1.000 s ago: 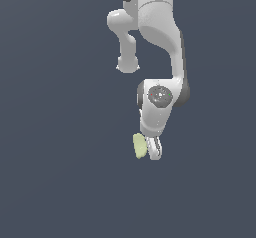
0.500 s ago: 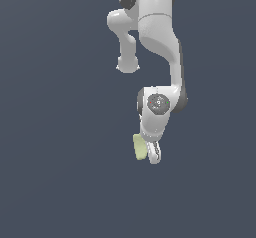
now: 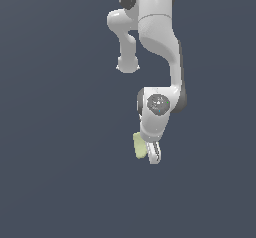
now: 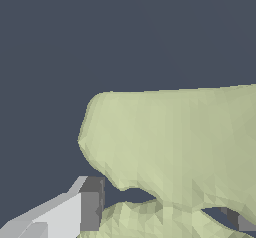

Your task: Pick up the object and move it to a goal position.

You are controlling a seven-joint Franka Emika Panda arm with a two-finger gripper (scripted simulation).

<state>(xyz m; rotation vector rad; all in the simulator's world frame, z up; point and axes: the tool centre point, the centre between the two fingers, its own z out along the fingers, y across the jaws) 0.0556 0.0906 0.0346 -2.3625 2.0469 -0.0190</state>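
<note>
The object (image 3: 139, 145) is a small pale yellow-green matte piece with two lobes. In the exterior view it sits at the tip of my gripper (image 3: 150, 154), on its left side, below the white arm's wrist. In the wrist view the object (image 4: 175, 142) fills the lower right of the picture, very close, with one grey-padded finger (image 4: 90, 209) against its lower lobe and a sliver of the other finger (image 4: 242, 223) on the far side. The jaws stand closed against the object.
A plain dark grey-blue surface (image 3: 60, 182) lies all around. The white arm (image 3: 160, 37) comes down from the top of the exterior view. No other objects show.
The arm has moved slightly toward the exterior view's left, and the gripper has come a little lower. The object has stayed at the fingertips.
</note>
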